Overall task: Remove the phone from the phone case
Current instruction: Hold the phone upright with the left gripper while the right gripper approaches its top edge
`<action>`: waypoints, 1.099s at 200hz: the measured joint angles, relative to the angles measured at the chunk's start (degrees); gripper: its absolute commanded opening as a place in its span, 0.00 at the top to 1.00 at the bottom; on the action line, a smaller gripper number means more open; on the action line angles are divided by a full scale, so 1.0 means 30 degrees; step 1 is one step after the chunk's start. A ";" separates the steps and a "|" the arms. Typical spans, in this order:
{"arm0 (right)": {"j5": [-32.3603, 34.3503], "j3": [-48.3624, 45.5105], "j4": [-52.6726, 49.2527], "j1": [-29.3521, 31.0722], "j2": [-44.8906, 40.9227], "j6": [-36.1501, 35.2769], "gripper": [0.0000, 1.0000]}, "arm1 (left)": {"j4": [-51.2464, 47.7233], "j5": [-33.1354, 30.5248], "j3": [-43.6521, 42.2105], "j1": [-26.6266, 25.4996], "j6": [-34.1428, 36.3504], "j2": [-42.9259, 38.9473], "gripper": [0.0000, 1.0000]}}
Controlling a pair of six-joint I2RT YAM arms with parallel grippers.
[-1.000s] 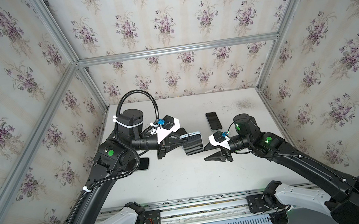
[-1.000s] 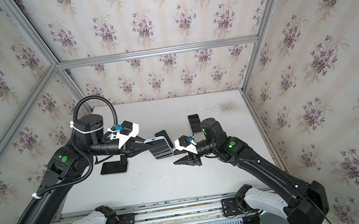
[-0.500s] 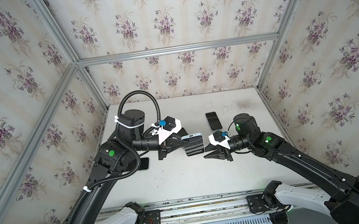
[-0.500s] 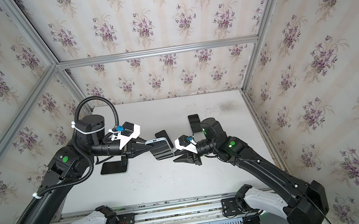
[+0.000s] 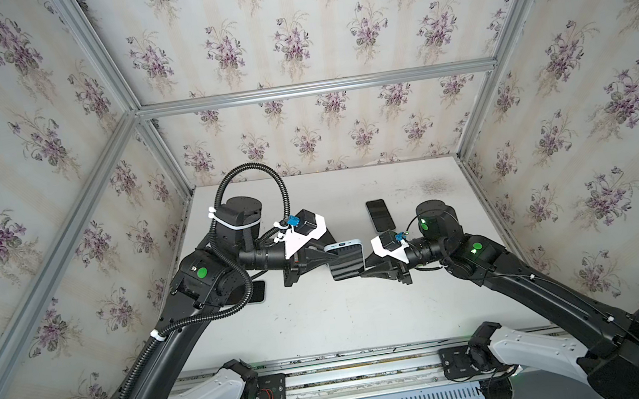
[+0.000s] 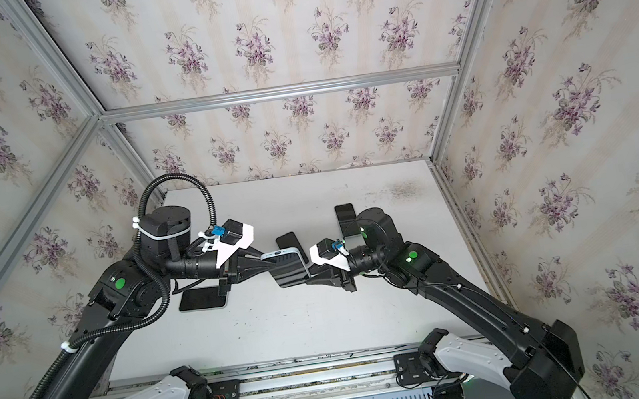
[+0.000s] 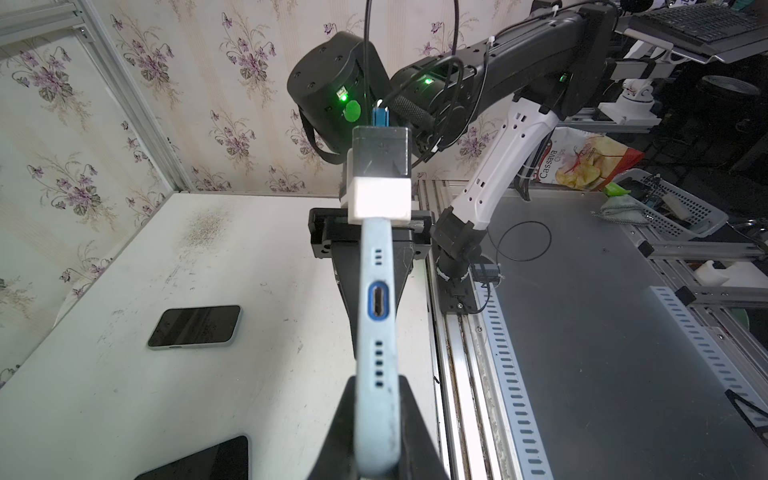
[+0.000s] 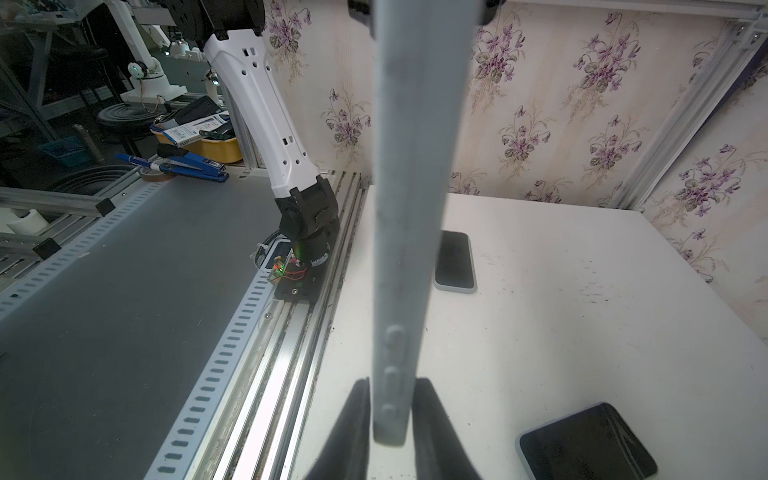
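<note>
right tool has come in from just beside the pale blue phone case & narrowed its jaws. left tool & case look unmoved.

case hangs in the air btwn the two tools, well above the white surface. it's stood on edge w/ the charging-port end uppermost. dark-faced phone sits fully inside it, w/ no corner or lip lifted that i can see.

left tool is clamped on one long side of the case, a finger flat on each face. right tool's jaws flank the opposite long side by the buttons, v. close either side. can't tell if they pinch yet or only bracket it.

further out, three more dark flat phones lie loose on the surface:
- back phone, near the rear wall
- half-hidden phone, under the left arm
- near phone, just behind the held case

progress, as i judge it: pick-up & lift are done, 2nd grip is being set.

left to do:
- firm up that grip
- peel the case rim off a corner
- work the phone out
- part the two
</note>
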 measured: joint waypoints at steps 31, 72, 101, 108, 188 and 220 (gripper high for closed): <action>0.0007 -0.0146 -0.0066 0.0000 -0.0131 -0.0029 0.72 | 0.0000 -0.0124 0.0015 0.0000 0.0000 0.0000 1.00; 0.0015 -0.0233 -0.0175 0.0000 -0.0015 -0.0321 0.71 | -0.0007 -0.0146 0.0051 0.0000 -0.0007 0.0022 1.00; 0.0087 -0.0270 -0.0175 0.0000 0.0160 -0.0321 0.71 | 0.0007 -0.0189 0.0087 -0.0007 -0.0015 0.0022 1.00; 0.0117 -0.0328 -0.0146 0.0000 0.0182 -0.0335 0.72 | 0.0000 -0.0189 0.0109 -0.0007 -0.0022 0.0022 1.00; 0.0364 -0.0648 0.0211 0.0000 0.0211 -0.0525 0.90 | 0.0000 -0.0160 0.0117 -0.0036 -0.0080 0.0080 1.00; 0.0437 -0.0648 0.0160 0.0000 0.0233 -0.0714 0.97 | 0.0000 -0.0168 0.0117 -0.0036 -0.0073 0.0087 1.00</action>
